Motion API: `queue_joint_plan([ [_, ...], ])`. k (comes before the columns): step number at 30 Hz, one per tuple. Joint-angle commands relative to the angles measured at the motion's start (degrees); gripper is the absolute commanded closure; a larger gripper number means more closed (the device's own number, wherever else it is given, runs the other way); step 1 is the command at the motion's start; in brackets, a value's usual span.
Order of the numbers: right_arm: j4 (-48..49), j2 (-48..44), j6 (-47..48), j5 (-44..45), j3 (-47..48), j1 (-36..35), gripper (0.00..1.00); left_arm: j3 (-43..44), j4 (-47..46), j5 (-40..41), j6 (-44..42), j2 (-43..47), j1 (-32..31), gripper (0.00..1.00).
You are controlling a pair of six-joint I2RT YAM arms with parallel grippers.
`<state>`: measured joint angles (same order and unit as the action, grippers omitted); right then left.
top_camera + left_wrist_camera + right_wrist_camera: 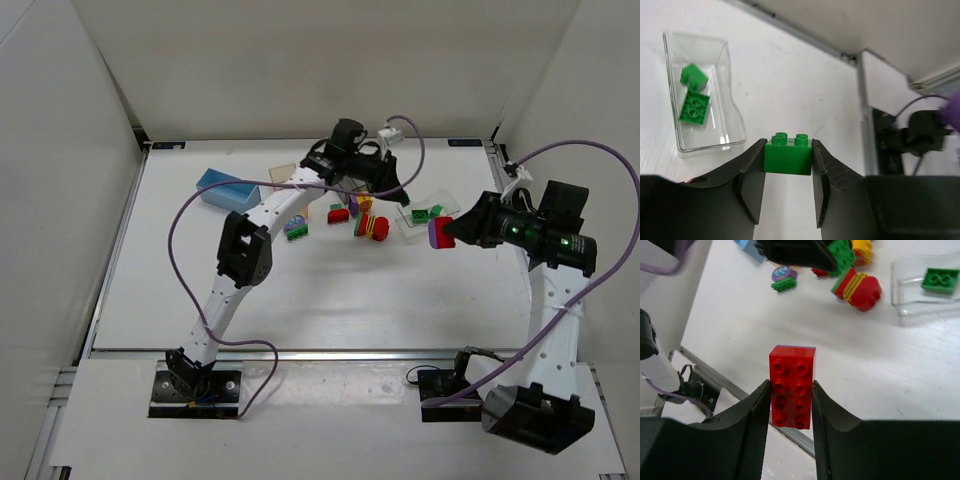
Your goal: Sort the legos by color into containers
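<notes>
1. A white worktop (300, 290) sits between plain white walls (300, 60), with a metal rail (330, 353) along its near edge.
2. The left wrist view shows the left gripper (788, 151) clamped on a green brick (788, 157), studs up. In the top view the arm hides most of that brick.
3. The right wrist view shows the right gripper (791, 390) pinching a red brick (792, 367), held above the worktop's right side. The top view shows purple on it.
4. The clear bin (731, 102), toward the far right corner, holds two green bricks (694, 104).
5. The light blue bin (222, 192) and tan bin (284, 172) stand by the far edge; their contents cannot be told.
6. A red, yellow and green clump (860, 287) lies loose mid-worktop.
</notes>
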<state>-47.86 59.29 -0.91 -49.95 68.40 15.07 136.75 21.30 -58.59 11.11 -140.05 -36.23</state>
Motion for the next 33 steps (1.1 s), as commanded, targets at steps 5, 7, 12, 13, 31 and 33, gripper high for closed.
queue_joint_plan([
  [5,-8.30,-5.58,2.75,6.54,-0.99,5.58,1.00,4.66,6.04,13.67,-9.18,-5.84,-4.29,0.88],
  [7,-9.18,-6.38,2.93,5.75,-1.08,5.93,1.00,8.43,6.03,14.81,-8.74,-9.09,-4.46,0.87],
  [12,-10.06,-6.73,3.63,4.78,-1.16,6.99,1.00,15.64,5.86,17.36,-10.67,-14.37,-5.34,0.87],
  [13,-10.06,-6.55,3.81,4.60,-1.16,6.99,1.00,15.65,4.99,17.71,-10.67,-14.55,-5.69,0.87],
  [31,-10.07,-6.29,3.98,2.85,-2.22,7.52,1.00,16.80,-0.47,21.14,-8.30,-18.86,-7.19,0.40],
  [33,-9.54,-6.03,3.72,2.76,-2.22,7.52,1.00,16.89,-1.08,22.89,-8.39,-19.03,-7.19,0.32],
])
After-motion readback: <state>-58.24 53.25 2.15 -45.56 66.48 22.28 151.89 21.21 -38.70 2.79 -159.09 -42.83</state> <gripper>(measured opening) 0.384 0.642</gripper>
